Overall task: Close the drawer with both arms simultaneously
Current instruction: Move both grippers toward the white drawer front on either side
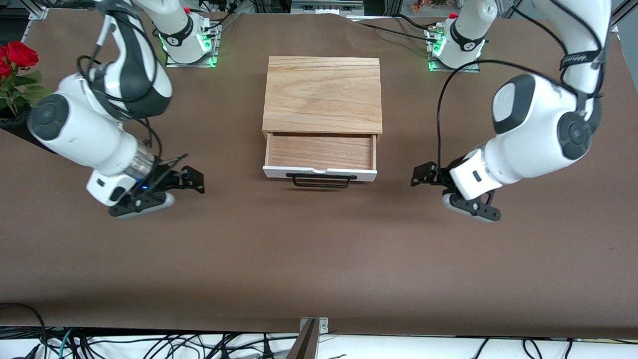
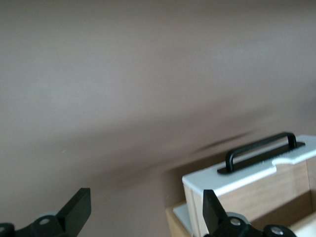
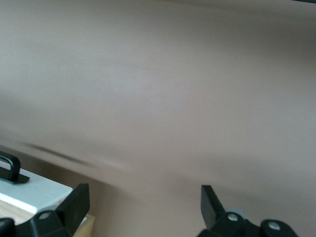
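The light oak box (image 1: 322, 94) stands mid-table with its drawer (image 1: 319, 152) pulled out toward the front camera. The drawer is empty, with a white front panel (image 1: 271, 172) and a black wire handle (image 1: 321, 180). My left gripper (image 1: 422, 175) is open and empty, raised beside the drawer front toward the left arm's end. Its wrist view shows open fingers (image 2: 79, 207) with the panel (image 2: 237, 175) and handle (image 2: 261, 150) close by. My right gripper (image 1: 193, 179) is open and empty, beside the drawer front toward the right arm's end. Its wrist view shows a panel corner (image 3: 29, 190).
Red roses in a dark pot (image 1: 17, 70) stand at the right arm's end of the brown table (image 1: 319, 259). Cables and a metal bracket (image 1: 311, 334) lie along the edge nearest the front camera.
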{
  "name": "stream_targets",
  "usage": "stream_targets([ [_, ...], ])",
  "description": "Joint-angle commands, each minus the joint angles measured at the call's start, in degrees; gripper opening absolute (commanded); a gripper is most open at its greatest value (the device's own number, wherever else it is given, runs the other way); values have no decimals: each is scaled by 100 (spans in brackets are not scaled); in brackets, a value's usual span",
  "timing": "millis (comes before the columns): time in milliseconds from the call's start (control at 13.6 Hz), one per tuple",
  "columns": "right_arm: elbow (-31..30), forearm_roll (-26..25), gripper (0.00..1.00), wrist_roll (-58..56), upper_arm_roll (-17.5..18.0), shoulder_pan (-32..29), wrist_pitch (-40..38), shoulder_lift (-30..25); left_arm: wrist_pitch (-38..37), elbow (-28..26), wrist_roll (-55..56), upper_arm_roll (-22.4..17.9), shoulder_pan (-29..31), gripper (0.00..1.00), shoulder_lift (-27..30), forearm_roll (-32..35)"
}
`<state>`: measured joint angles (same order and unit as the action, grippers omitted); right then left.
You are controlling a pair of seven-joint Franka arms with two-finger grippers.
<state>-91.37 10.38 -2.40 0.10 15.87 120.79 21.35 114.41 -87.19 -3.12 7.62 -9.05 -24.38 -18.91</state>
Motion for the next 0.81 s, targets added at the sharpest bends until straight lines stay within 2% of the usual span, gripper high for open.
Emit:
stream_targets([
  [0, 111, 78, 100, 47, -27, 275, 260, 246, 632, 203, 48, 29, -297, 100, -409, -365],
  [221, 111, 191, 100, 55, -27, 425, 462, 457, 907, 168, 65, 38, -517, 100, -708, -728],
  [294, 111, 645, 100, 47, -27, 530, 576, 580, 907, 72, 65, 38, -658, 100, -778, -893],
  [368, 111, 884, 100, 29, -27, 592, 655, 659, 907, -16, 65, 38, -737, 100, -788, -1060],
  [589, 111, 939, 100, 29, -27, 881, 787, 870, 899, -271, 48, 38, -843, 100, -788, -1194],
  [736, 111, 948, 100, 29, -27, 1031, 1147, 1002, 907, -298, 57, 38, -940, 100, -901, -1202],
])
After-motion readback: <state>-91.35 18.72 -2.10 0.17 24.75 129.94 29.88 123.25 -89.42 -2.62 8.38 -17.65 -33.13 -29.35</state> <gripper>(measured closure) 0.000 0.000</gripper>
